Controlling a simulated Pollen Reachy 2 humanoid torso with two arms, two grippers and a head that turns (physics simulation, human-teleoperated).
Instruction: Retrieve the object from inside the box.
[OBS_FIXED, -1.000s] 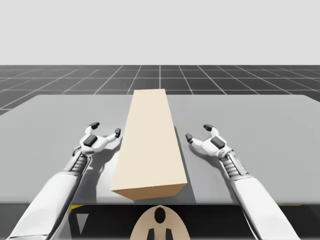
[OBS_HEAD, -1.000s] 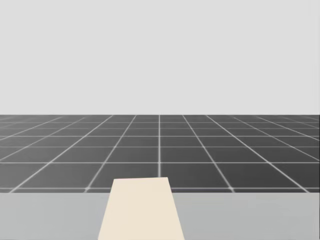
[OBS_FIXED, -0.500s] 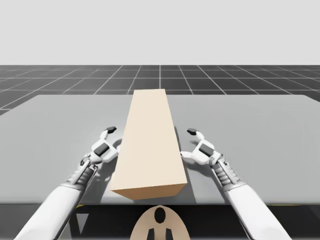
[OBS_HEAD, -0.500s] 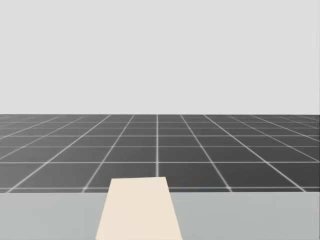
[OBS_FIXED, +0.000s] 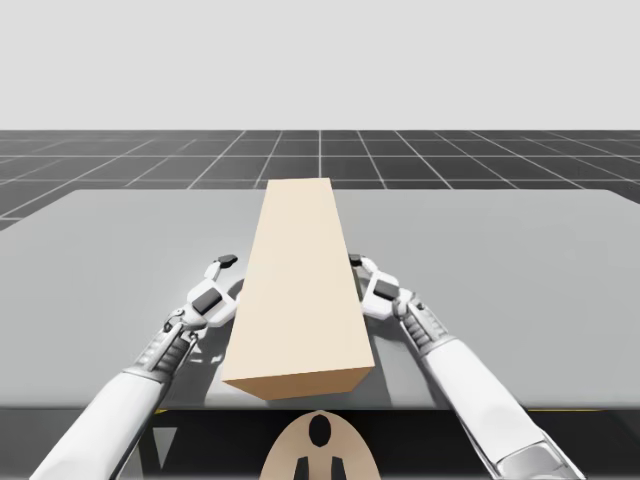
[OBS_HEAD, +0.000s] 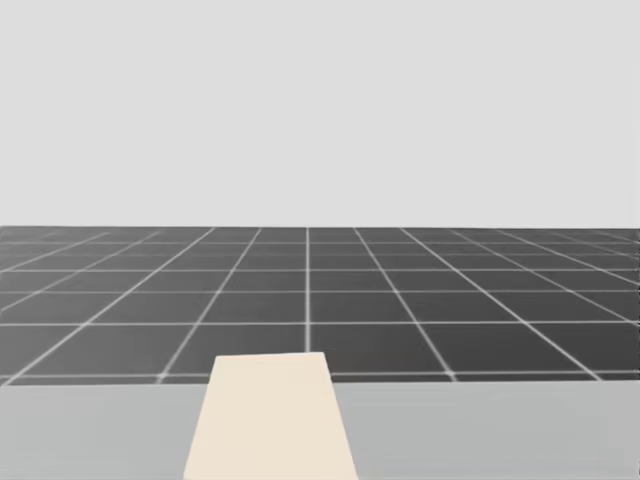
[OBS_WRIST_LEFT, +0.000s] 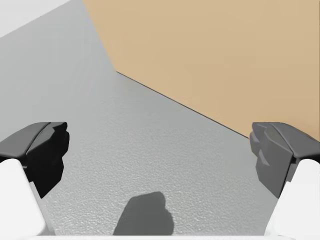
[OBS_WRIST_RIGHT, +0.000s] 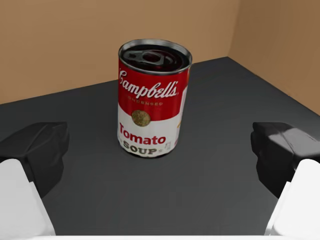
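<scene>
Red-and-white can (OBS_WRIST_RIGHT: 152, 112) stands upright on the dark floor (OBS_WRIST_RIGHT: 200, 190) inside the tan box (OBS_FIXED: 300, 290), 2 tan walls (OBS_WRIST_RIGHT: 60, 45) behind it, printed label facing the camera. Right gripper (OBS_WRIST_RIGHT: 160, 155) at box's right side, fingers wide, can ahead, no contact. Left gripper (OBS_WRIST_LEFT: 160, 152) just left of box over grey table (OBS_FIXED: 120, 250), fingers wide.

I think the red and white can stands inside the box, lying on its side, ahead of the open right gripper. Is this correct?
Not quite. The red and white can stands upright on its base, not lying on its side, as the right wrist view shows. The rest holds: it is inside the box, ahead of the right gripper, which is open.
</scene>
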